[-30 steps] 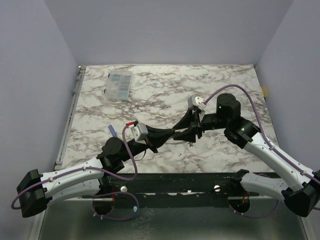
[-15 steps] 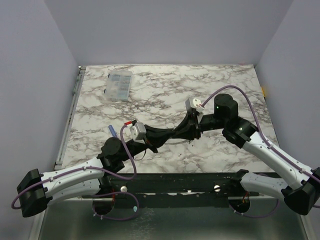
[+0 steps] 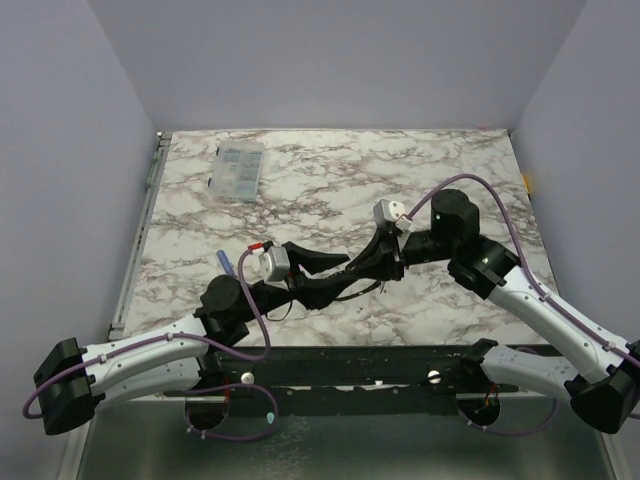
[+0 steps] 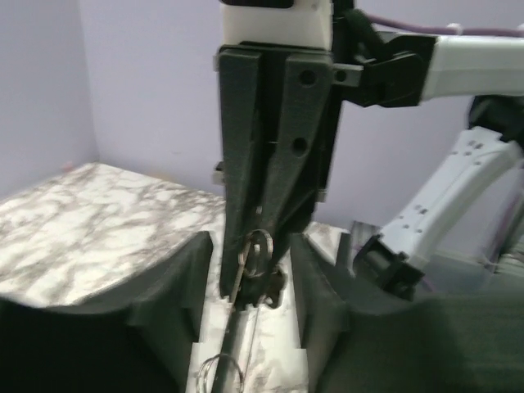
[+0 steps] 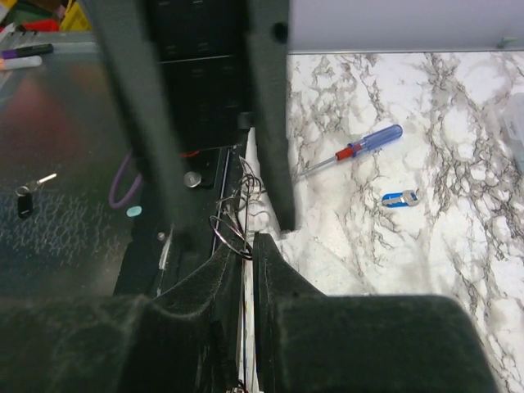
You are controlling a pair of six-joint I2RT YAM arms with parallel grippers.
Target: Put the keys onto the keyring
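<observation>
Keyring (image 5: 233, 233) = a couple of thin shiny wire loops, tiny next to the R gripper (image 4: 255, 274), which is pinched tight on it w/ the ring poking out at the tips. More wire loop hangs blurry below in the left wrist view; can't tell if any key's on it. L gripper (image 3: 345, 271) is spread wide, one finger each side of the R one, not touching the ring afaict.

Blue key (image 5: 399, 198) lies flat on the surface (image 3: 450, 160) near a screwdriver (image 5: 352, 151), apart from both grippers. Dark-head key (image 5: 24, 196) sits off the surface, on the grey metal past the near edge.

Room-wise: grippers meet mid-surface, closer to the near edge than the far. Side walls and back wall are well apart, clear box (image 3: 240, 170) way off at far left.
</observation>
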